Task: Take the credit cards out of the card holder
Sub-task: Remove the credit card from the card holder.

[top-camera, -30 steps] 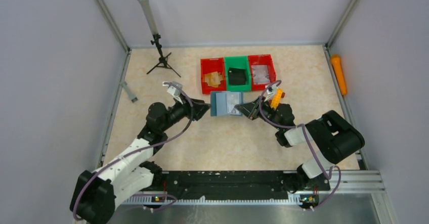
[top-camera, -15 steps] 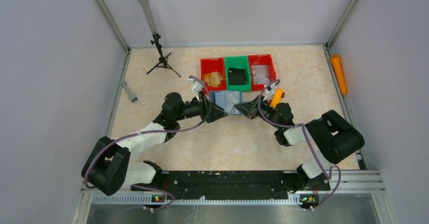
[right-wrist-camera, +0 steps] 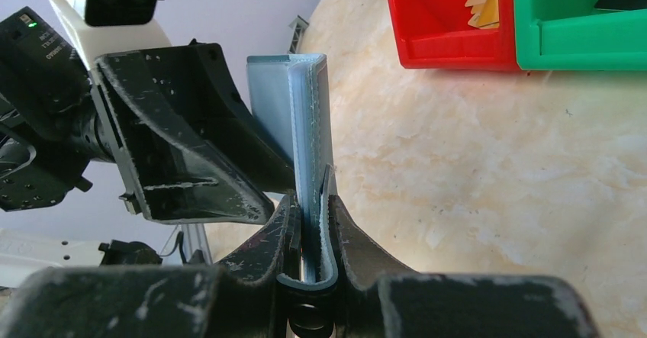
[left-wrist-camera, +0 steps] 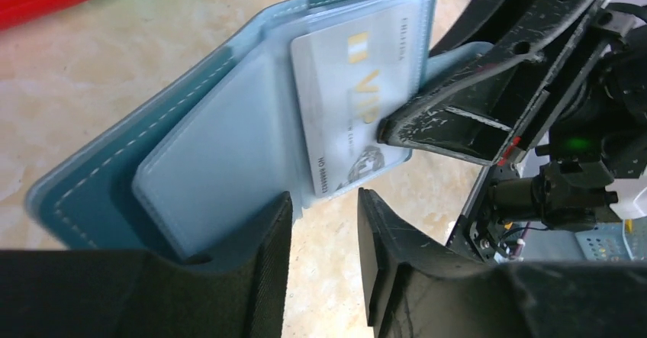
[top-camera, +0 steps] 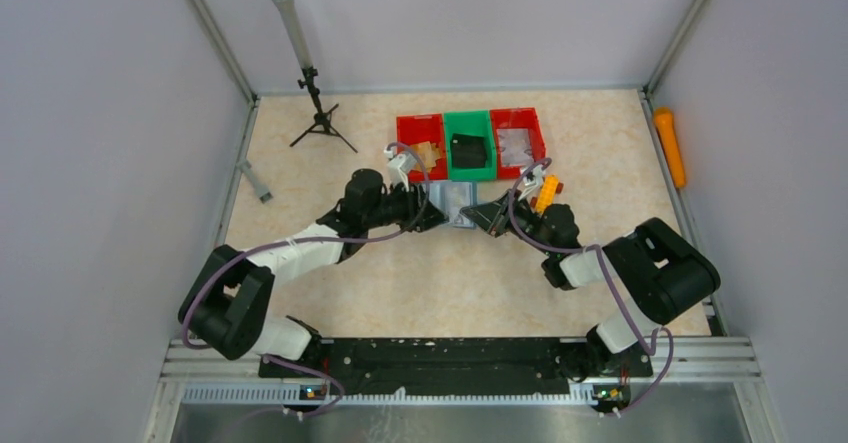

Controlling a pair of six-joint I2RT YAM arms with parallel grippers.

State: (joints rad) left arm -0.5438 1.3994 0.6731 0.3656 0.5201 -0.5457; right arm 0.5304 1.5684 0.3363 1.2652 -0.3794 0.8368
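Observation:
The card holder (top-camera: 455, 201) is a slate-teal folding wallet, held open and raised between my two grippers. In the left wrist view its lighter inside (left-wrist-camera: 229, 147) shows clear sleeves, and a silver card (left-wrist-camera: 355, 101) sits in the right one. My right gripper (top-camera: 484, 215) is shut on the holder's right flap; in the right wrist view both fingers (right-wrist-camera: 309, 235) pinch that flap (right-wrist-camera: 301, 124) edge-on. My left gripper (left-wrist-camera: 324, 216) is open, its tips at the holder's lower edge below the card, with that edge just inside the gap. It also shows in the top view (top-camera: 432, 215).
Behind the holder stand a red bin (top-camera: 420, 119) with tan cards, a green bin (top-camera: 468, 116) with a black lump (top-camera: 467, 150), and another red bin (top-camera: 518, 115). A small orange-yellow object (top-camera: 545, 193) lies by my right wrist. A tripod (top-camera: 318, 113) is back left, an orange cylinder (top-camera: 669, 147) far right.
My left arm has reached right and brought its gripper down to the holder's left side. My right gripper has stayed shut on the holder, almost still.

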